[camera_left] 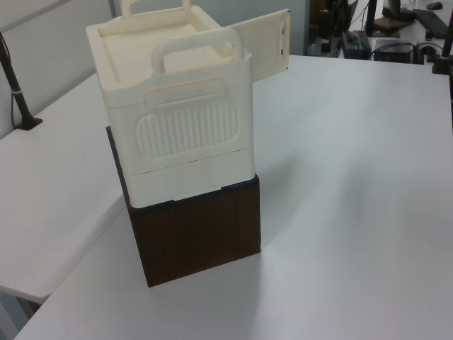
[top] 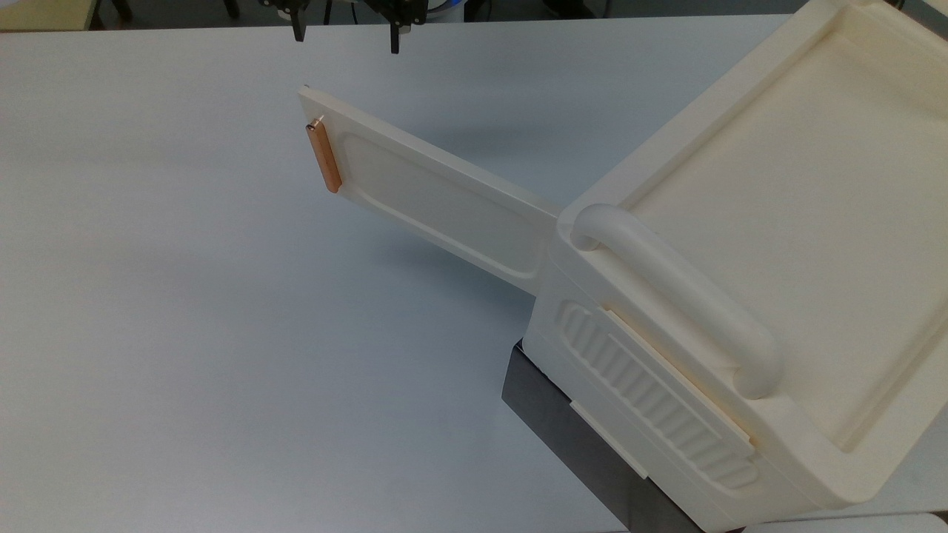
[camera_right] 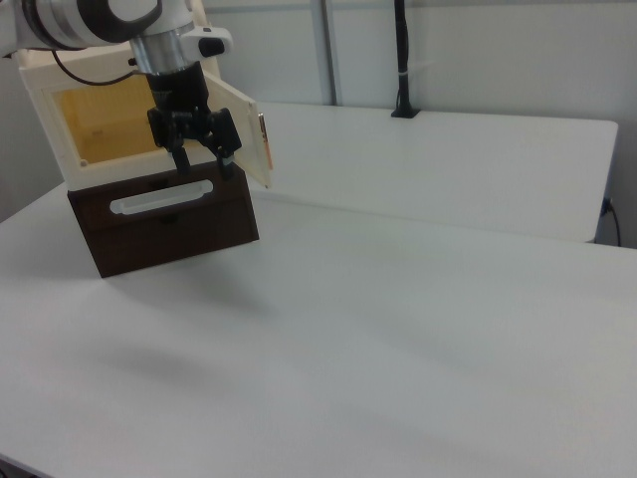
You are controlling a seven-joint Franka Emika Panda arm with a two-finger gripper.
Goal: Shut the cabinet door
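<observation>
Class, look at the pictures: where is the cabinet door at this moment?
In the top view, the cabinet door stands swung open, reaching from the cabinet toward the top view's upper left, its copper strip below the open gripper.

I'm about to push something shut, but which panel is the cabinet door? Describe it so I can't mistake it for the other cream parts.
Find the cabinet, the big cream box on a dark base on the white table. The cabinet door is the flat panel swung out from its corner toward the top view's left. Unlike the ribbed side panel and the thick handle bar, it has a smooth recessed inset and a copper-orange strip on its free edge.
</observation>
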